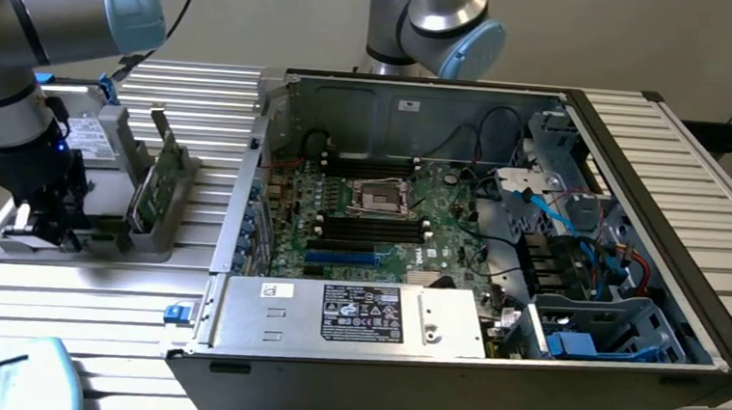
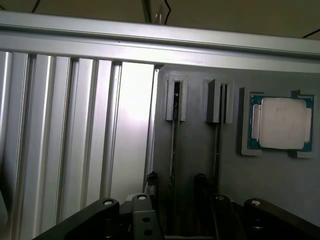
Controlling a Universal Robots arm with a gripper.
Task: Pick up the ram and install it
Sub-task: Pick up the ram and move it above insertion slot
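End effector [image 2: 176, 200]: nearest the wrist camera; its dark fingers [image 2: 200, 184] stand apart, clamped on nothing
Exterior view: end effector [image 1: 42, 229] hangs low over the grey holder [image 1: 151, 236] on the table [image 1: 89, 292], to the exterior view's left of the computer case [image 1: 327, 396]
Ram [image 2: 174, 135]: on edge in one slot of the holder; shows as a thin dark line
Long axis: runs along the slot, straight out from between the fingers
Key relation: ram lies below and between the spread fingers; by my judgement it touches neither; processor [image 2: 280, 122] sits off to one side
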